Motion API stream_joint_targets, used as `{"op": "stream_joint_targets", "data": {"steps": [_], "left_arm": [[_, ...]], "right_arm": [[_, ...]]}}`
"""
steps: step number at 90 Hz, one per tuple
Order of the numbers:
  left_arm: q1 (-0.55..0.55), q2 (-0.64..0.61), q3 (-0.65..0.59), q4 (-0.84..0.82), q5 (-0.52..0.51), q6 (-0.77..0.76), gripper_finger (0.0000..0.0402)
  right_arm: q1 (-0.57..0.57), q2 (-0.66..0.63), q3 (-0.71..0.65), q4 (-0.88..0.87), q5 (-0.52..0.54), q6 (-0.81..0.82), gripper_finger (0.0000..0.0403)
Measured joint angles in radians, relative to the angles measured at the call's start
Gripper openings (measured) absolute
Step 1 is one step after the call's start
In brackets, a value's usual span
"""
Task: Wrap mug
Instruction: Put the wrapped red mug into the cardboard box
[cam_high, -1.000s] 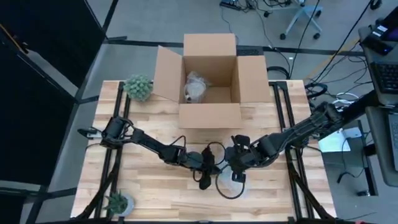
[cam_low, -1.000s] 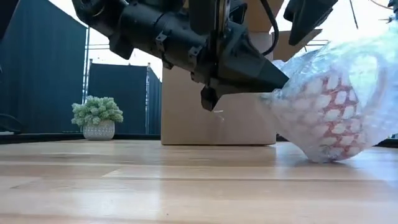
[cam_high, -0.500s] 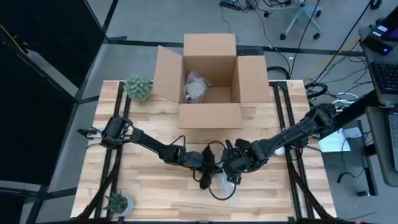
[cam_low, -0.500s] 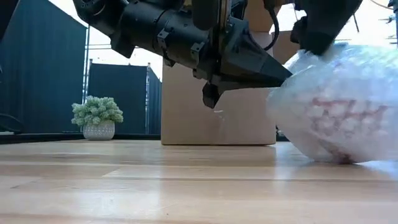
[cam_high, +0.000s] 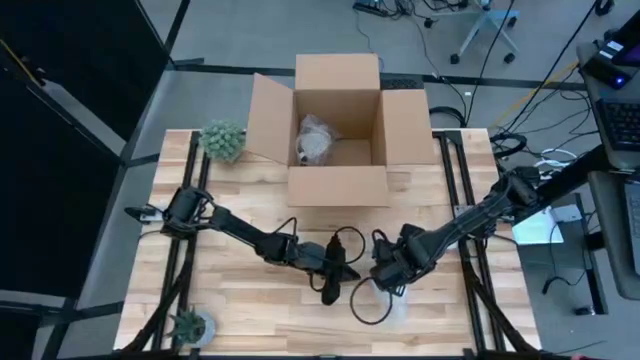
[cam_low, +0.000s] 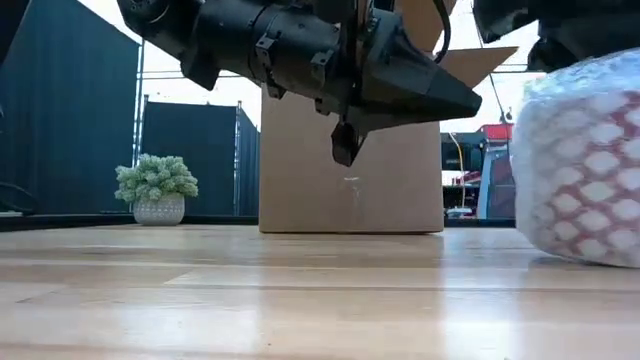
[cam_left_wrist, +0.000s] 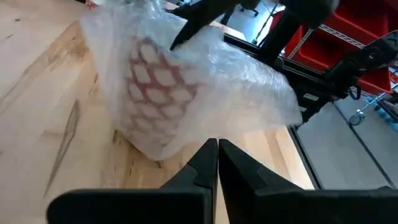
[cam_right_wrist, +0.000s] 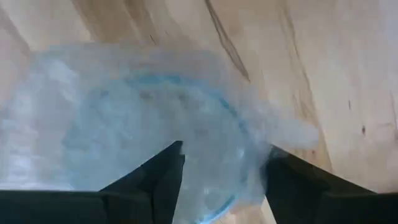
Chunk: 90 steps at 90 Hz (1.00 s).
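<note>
High view: bubble-wrapped mug (cam_high: 385, 300) on tabletop (cam_high: 250, 300), in front of cardboard box (cam_high: 337, 130). Right claw (cam_high: 392, 283) spread over it; left claw (cam_high: 345, 272) pressed together just beside.

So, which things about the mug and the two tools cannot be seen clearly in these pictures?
- Mug: bubble wrap hides its handle in every view; the low view's edge cuts it off.
- Right tool: open around the wrapped mug in its wrist view, but the wrap blurs any contact.
- Left tool: shut, empty, near the mug; the gap between them cannot be judged.
- Bundle in the cardboard box: too small in the high view to identify.
</note>
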<state>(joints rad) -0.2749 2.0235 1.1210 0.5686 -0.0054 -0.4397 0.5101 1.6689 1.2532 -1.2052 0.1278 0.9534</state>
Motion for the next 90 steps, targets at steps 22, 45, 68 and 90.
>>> {"op": "stream_joint_targets", "data": {"steps": [22,45,68,90], "left_arm": [[0.000,0.000,0.000,-0.002,0.002,0.000,0.0001],[0.000,-0.001,0.000,-0.010,0.006,0.001,0.0001],[-0.006,-0.013,0.000,-0.009,0.033,-0.026,0.0001],[-0.038,-0.098,0.001,-0.120,0.034,-0.026,0.0001]], "right_arm": [[0.030,-0.007,-0.228,0.293,-0.011,0.015,0.0169],[0.026,-0.012,-0.296,0.424,0.031,-0.025,0.0087],[0.052,-0.056,-0.254,0.422,0.080,-0.112,0.0023],[0.096,-0.114,-0.057,0.339,0.100,-0.338,0.0023]]}}
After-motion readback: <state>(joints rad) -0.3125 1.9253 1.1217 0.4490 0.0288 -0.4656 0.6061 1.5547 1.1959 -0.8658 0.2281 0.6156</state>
